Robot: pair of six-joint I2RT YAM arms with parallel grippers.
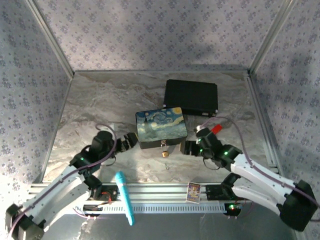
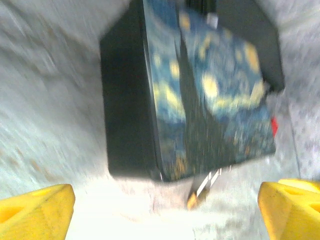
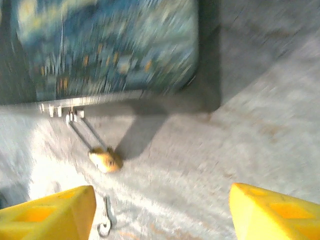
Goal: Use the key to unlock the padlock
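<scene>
Painted box (image 1: 161,127) lid shut, contents hidden; black case (image 1: 191,96) just behind, contents hidden too. Padlock (image 3: 106,160): small brass body lying on table at box front, thin silver shackle through box latch. Left gripper (image 2: 165,206), right gripper (image 3: 162,206): fingers spread wide, empty, flanking padlock.

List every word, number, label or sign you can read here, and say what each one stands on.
Nothing here can be read.
The card on the rail: printed, but too small to read.
The painted box: a painting, no lettering seen.
The padlock: too blurred to make out any stamp.
</scene>
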